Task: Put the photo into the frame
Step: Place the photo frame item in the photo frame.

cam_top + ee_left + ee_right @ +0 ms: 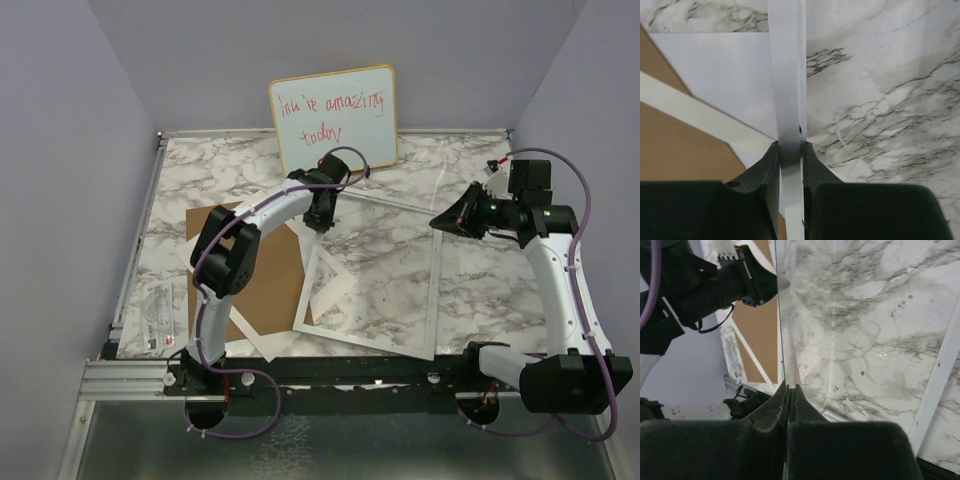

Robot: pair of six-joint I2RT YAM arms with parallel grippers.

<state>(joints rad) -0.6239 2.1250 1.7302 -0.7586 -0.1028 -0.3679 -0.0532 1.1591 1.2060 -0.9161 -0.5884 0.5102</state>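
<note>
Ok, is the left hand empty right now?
No, the left hand is clamped on the frame's white rim, which runs up between its fingers.

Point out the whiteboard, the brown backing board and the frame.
whiteboard (pixel 333 118): top view, on its white writing surface.
brown backing board (pixel 275 285): top view, on its bare brown face.
frame (pixel 436 300): top view, on its right-hand white rim.

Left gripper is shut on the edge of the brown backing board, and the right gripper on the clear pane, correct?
No: the left wrist view shows the left gripper shut on the white rim of the frame; the brown backing board lies beside it, ungripped. The right gripper does hold the clear pane.
</note>
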